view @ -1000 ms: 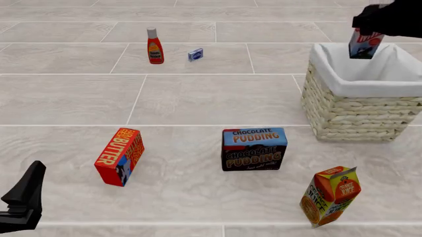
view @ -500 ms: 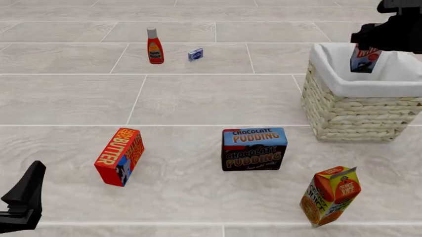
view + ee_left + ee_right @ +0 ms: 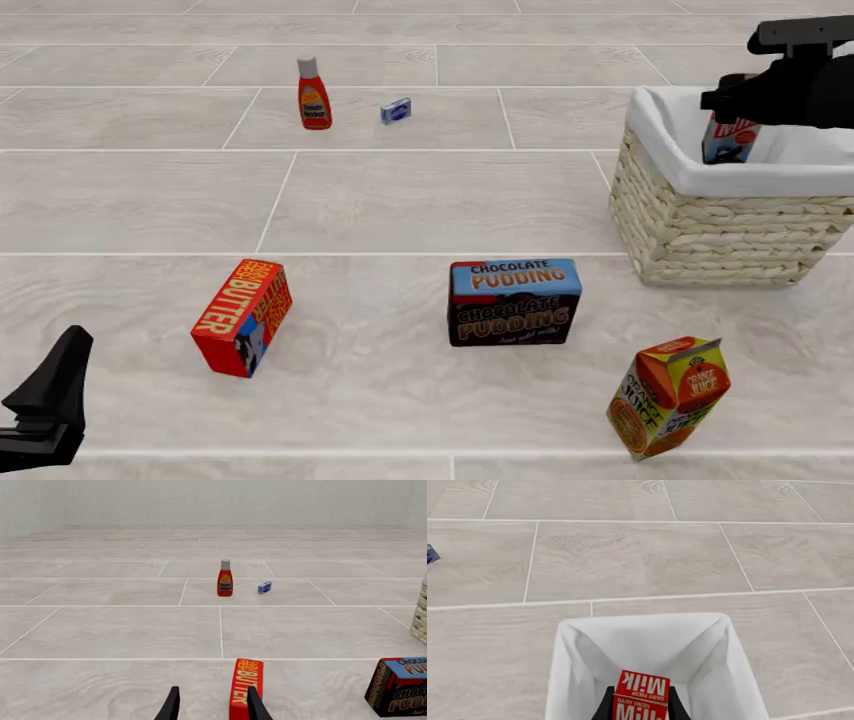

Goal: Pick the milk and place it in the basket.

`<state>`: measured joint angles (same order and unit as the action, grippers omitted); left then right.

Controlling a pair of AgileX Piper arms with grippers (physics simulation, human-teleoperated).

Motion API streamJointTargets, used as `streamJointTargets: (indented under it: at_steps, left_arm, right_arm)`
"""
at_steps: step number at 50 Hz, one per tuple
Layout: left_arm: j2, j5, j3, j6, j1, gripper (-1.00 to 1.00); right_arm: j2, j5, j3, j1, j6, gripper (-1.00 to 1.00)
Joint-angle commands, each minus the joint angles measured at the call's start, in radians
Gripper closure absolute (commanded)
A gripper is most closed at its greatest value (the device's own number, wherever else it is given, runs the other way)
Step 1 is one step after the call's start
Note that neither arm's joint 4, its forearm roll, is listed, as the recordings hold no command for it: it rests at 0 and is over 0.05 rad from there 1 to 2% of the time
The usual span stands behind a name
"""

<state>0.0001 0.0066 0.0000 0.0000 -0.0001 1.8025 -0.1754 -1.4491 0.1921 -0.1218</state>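
- The milk [image 3: 730, 139] is seen upright inside the basket [image 3: 707, 230], its lower part sunk below the white cloth lining; its base does not yet rest on the bottom.
- The carton is gripped near its gabled top by the right gripper [image 3: 738, 108], whose fingers [image 3: 608, 706] are closed against both of its sides in the right wrist view, above the middle of the basket.
- The left gripper [image 3: 212, 707] is held idle well away from the basket, its fingers parted and nothing between them; the Butter box [image 3: 243, 317] lies just ahead of it.
- The carton is judged light and fairly stiff, though its thin walls could be dented by a hard squeeze; the smooth printed faces are likely a little slippery.
- The flat side panels just under the gable are judged the best place to be held, as is done now.
- The placing is judged nearly complete: only a further lowering and a release are needed.
- A tipping of the slim carton against the soft lining may be expected once it is let go.
- Well away from the basket stand the chocolate pudding box [image 3: 515, 301] and the juice carton [image 3: 667, 396], both untouched.
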Motion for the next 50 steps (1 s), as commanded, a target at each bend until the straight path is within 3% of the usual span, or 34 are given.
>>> streamJointTargets:
  at_steps: [1,43,44,50]
  left_arm:
    - [0.0,0.0,0.0,0.0,0.0,-1.0]
    - [0.0,0.0,0.0,0.0,0.0,-1.0]
    - [0.0,0.0,0.0,0.0,0.0,-1.0]
    - [0.0,0.0,0.0,0.0,0.0,-1.0]
  right_arm:
    - [0.006,0.025,0.005,0.006,0.01,1.0]
    - [0.109,0.063,-0.001,0.014,0.007,1.0]
    - [0.103,0.062,0.001,0.014,0.008,-1.0]
    - [0.092,0.061,0.007,0.014,0.009,-1.0]
